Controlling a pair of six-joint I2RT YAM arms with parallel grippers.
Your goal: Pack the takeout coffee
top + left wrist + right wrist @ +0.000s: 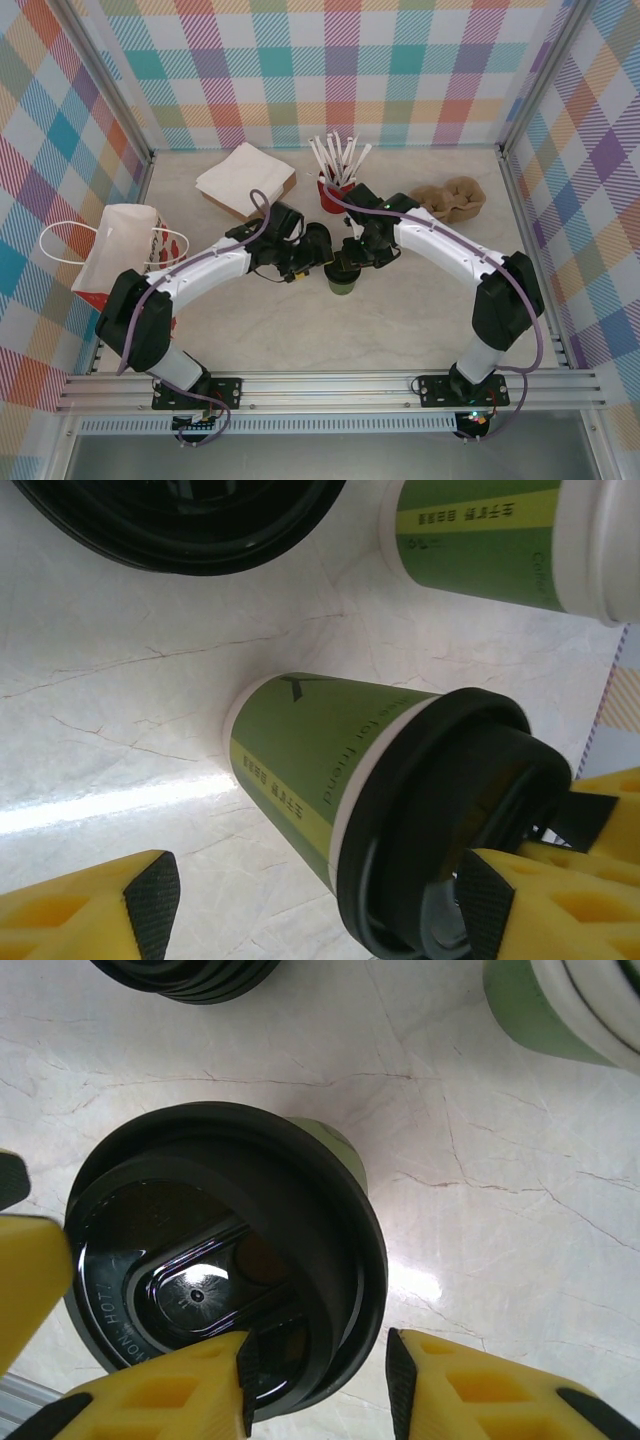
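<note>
A green takeout coffee cup (343, 283) with a black lid stands mid-table between both arms. In the left wrist view the cup (300, 750) lies between my left gripper's (320, 905) wide-apart black pads; the right-hand pad (487, 900) is close to the lid (430, 820). My left gripper (318, 262) is open. From the right wrist view, my right gripper (320, 1385) straddles the lid's (200, 1260) near rim, one pad over the lid and one outside it. A thin gap remains, so it is open. My right gripper (357, 254) sits just above the cup.
A second green cup (490, 540) and a loose black lid (180, 520) sit close by. A red cup of white sticks (335, 190), a brown pulp carrier (450, 200) and napkins (245, 180) are at the back. A white-and-red paper bag (120, 250) lies left.
</note>
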